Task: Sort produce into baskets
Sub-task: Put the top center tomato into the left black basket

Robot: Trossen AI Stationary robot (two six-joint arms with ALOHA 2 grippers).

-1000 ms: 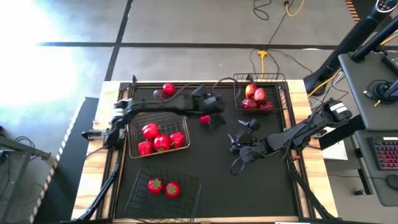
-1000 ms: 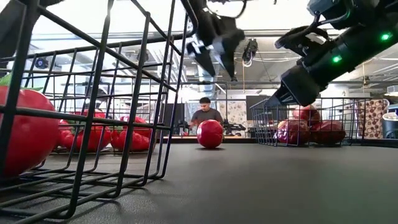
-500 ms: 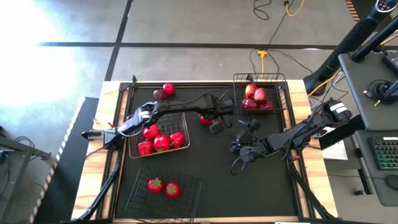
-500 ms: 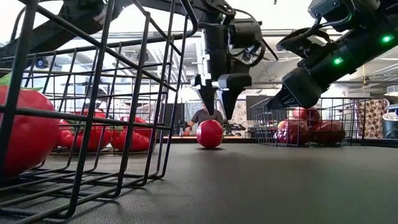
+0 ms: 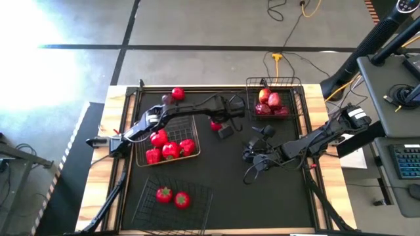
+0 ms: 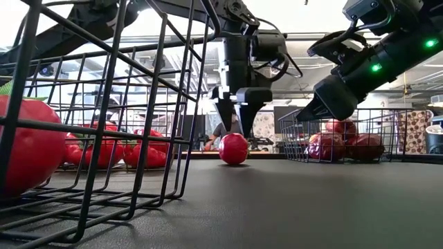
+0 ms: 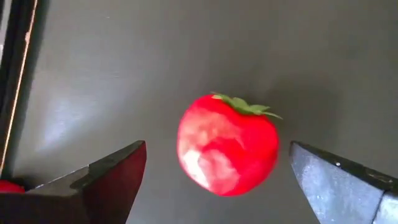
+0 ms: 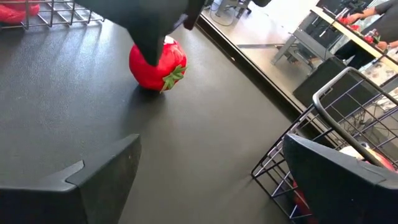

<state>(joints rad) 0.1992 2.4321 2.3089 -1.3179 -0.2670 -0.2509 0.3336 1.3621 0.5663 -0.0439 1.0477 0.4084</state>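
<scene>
Left wrist view: left gripper (image 7: 214,180) open around the tomato (image 7: 227,145).

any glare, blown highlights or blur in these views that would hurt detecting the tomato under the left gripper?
High view: floor at upper left is blown out white; the tomato is half hidden by the left gripper. Low view: bright backlit ceiling, near basket wires loom large. Left wrist view: tomato sharp, whitish glare patches on its skin, own fingers soft. Right wrist view: the left gripper's dark blurred bulk covers the tomato's edge.

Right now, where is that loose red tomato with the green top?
The loose red green-topped tomato lies on the black mat near the table's middle, between the pepper basket and the apple basket, under the open left pincer.
</scene>
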